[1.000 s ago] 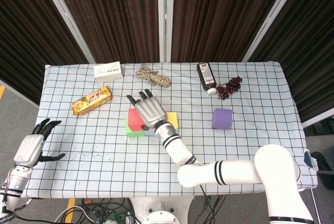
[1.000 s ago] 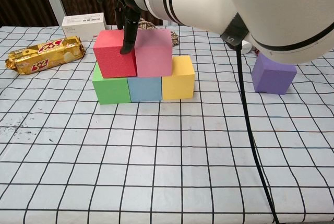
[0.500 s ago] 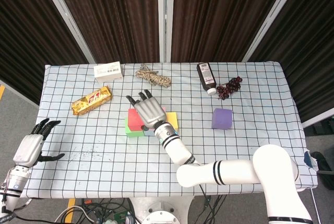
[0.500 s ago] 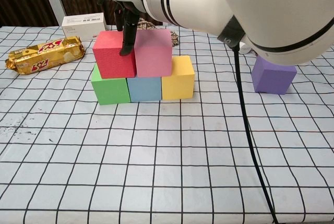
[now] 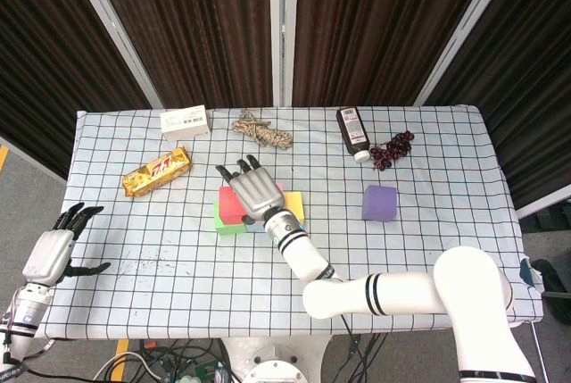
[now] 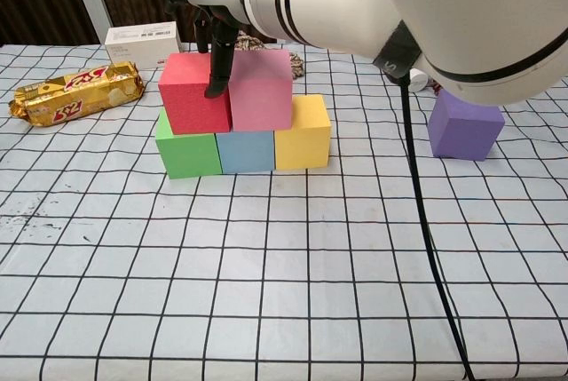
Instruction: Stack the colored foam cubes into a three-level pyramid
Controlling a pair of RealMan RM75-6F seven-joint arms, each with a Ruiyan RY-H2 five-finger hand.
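I'm resting my right hand [image 5: 256, 190], fingers spread and grasping nothing, on the red cube [image 6: 193, 92] and pink cube [image 6: 262, 90]; purple cube [image 6: 466, 125] sitting apart. Left hand [image 5: 55, 253] hanging released. Wrapper [image 6: 75, 92] lettering is illegible.

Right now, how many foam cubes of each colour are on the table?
Red foam cube: 1
Pink foam cube: 1
Green foam cube: 1
Blue foam cube: 1
Yellow foam cube: 1
Purple foam cube: 1
Total: 6

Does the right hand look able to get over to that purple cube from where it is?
Probably yes. The right hand hovers over the stacked cubes holding nothing, and only bare checked cloth lies between them and the purple cube.
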